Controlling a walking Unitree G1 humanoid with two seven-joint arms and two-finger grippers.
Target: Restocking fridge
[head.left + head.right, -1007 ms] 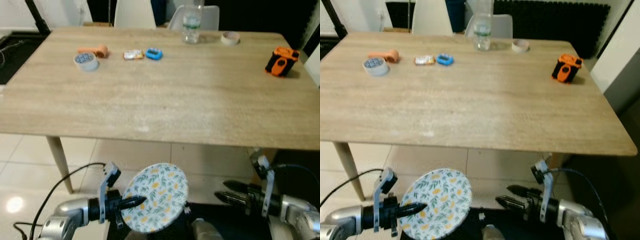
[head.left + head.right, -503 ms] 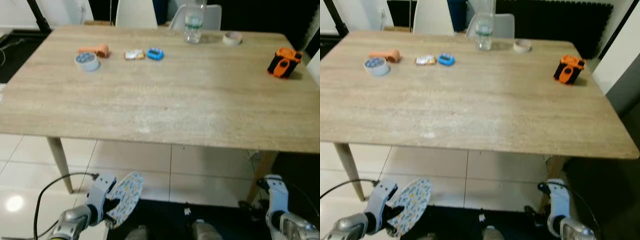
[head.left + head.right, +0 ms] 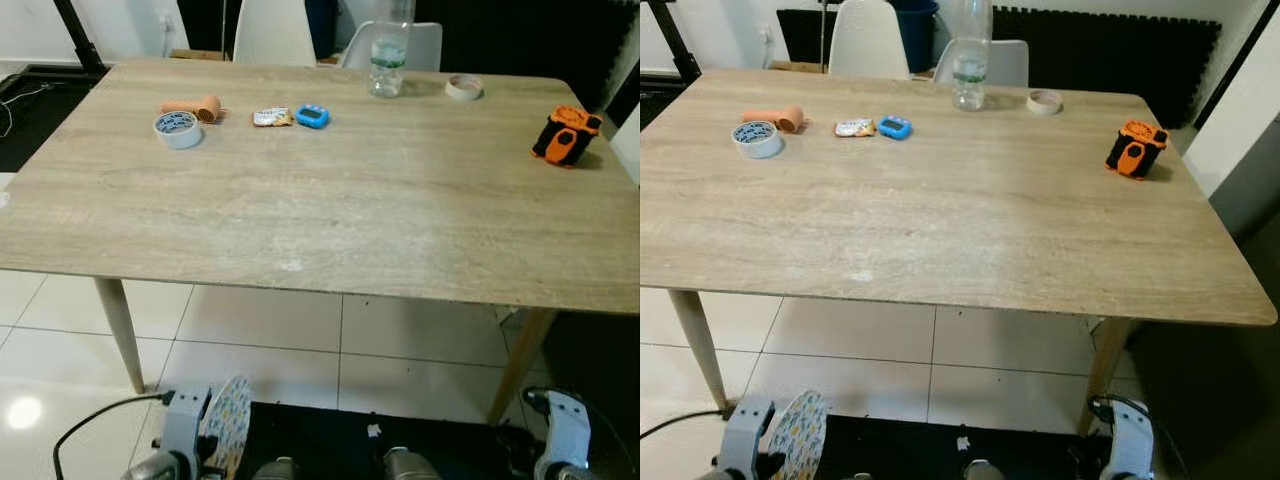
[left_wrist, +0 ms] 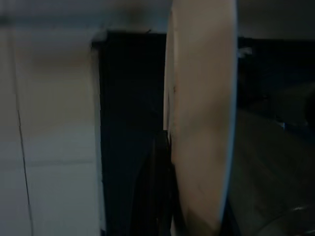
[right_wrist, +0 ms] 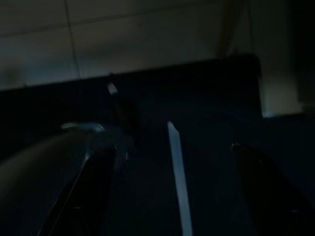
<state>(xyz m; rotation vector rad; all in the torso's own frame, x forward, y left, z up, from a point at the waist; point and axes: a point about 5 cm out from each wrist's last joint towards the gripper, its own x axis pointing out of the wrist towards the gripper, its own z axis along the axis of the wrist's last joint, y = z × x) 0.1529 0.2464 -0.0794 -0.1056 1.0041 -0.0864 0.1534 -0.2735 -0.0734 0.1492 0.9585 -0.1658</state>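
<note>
My left gripper [image 4: 170,196] hangs low at my left side, below the table's front edge, shut on a round plate with a green and yellow leaf print [image 3: 228,435]. The plate [image 4: 202,123] stands on edge, its rim turned toward me. One black finger [image 4: 160,196] presses on its face. My right arm's wrist [image 3: 560,440] hangs low at the right. In the dark right wrist view the right gripper [image 5: 177,196] is open, its fingers [image 5: 83,196] wide apart with nothing between them.
A long wooden table [image 3: 330,230] stands ahead on a white tiled floor. At its far side lie a tape roll [image 3: 178,127], an orange object [image 3: 195,105], a snack packet [image 3: 268,117], a blue timer [image 3: 312,116], a water bottle [image 3: 388,55] and an orange and black device [image 3: 563,137]. White chairs [image 3: 270,30] stand behind.
Both arms have dropped from in front of me to my sides. The plate went from nearly face-on to edge-on at the lower left, and the right gripper's fingers sank to the picture's lower edge.
</note>
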